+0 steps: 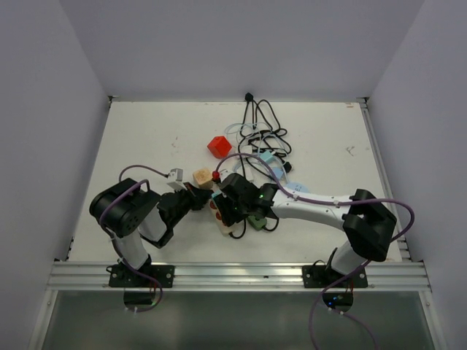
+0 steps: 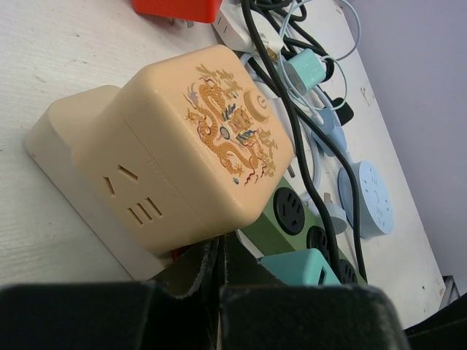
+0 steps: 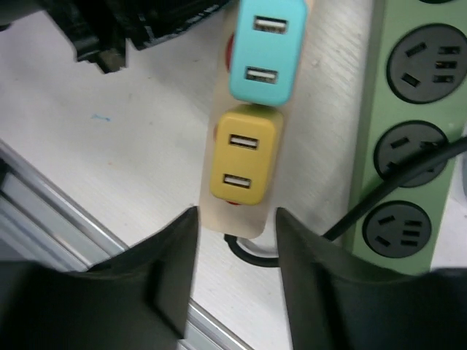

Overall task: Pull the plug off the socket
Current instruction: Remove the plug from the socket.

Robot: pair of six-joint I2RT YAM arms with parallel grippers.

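Along the near edge of the table (image 1: 146, 138) runs an aluminium rail (image 1: 233, 275), with both arm bases bolted to it. Just beyond it, near the table's middle, the two wrists meet over a cream socket strip (image 3: 325, 109).

The right gripper (image 3: 235, 215) hangs above the strip's near end. Its jaws are parted to a moderate gap and hold nothing. In the right wrist view, a yellow plug (image 3: 244, 153) with two USB ports shows in that gap, just past the fingertips and seated on the strip. A teal plug (image 3: 266, 47) of the same kind sits directly at 12 o'clock from it, the two touching end to end. At 3 o'clock of both lies a green socket strip (image 3: 416, 131), close alongside the cream one, with a black cable (image 3: 398, 179) crossing its lower sockets.

The left gripper (image 1: 195, 199) is at 9 o'clock of the right one in the top view. Its jaws are pressed together with nothing between them.

Its camera looks onto a beige cube adapter (image 2: 197, 138) printed with a golden dragon, plugged into the far end of the cream strip.

Farther back, at 12 o'clock from the grippers, a red cube (image 1: 219, 146) rests on the table. At 1 o'clock, a tangle of cables (image 1: 259, 135) reaches to the far wall.
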